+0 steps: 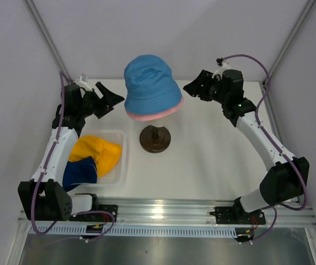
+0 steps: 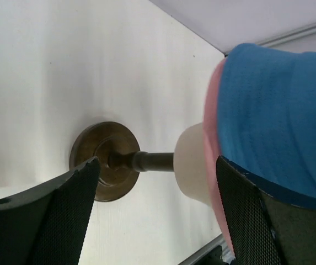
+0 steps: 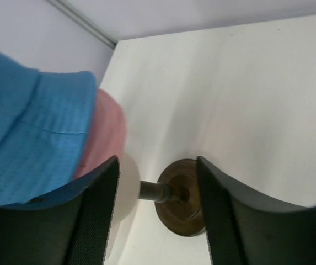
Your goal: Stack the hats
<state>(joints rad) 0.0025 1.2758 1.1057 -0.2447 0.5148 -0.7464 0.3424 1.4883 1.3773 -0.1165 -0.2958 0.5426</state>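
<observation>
Top external view: four fabric bucket hats are present, in two locations.

1. Stand location. The light blue hat (image 1: pixel 148 83) sits crown-up on the beige head form (image 2: pixel 193 165), which is carried on a thin post above a dark brown round base (image 1: pixel 155 139) near the centre of the white table (image 1: pixel 213 160). The pink hat (image 1: pixel 169 113) lies directly beneath it. Only the pink brim shows, as a narrow band below the blue brim on the front and right. The blue crown is rounded and its brim slopes downward.

2. Tray location. The yellow hat (image 1: pixel 97 152) lies crumpled in the clear plastic tray (image 1: pixel 122 174) on the left. The dark navy hat (image 1: pixel 80 172) lies collapsed against it, on the side nearer the arm bases.

Wrist views: the blue fabric shows a fine grid weave and one stitched seam line. The pink brim is smooth and floppy.

Left gripper (image 1: pixel 113 101): positioned just beside the left side of the blue brim. Its fingers (image 2: pixel 64 221) stand wide apart and hold nothing.

Right gripper (image 1: pixel 191 91): positioned near the right side of the stacked brims. Its fingers (image 3: pixel 91 221) stand apart and hold nothing, and the post and base show through the gap.
</observation>
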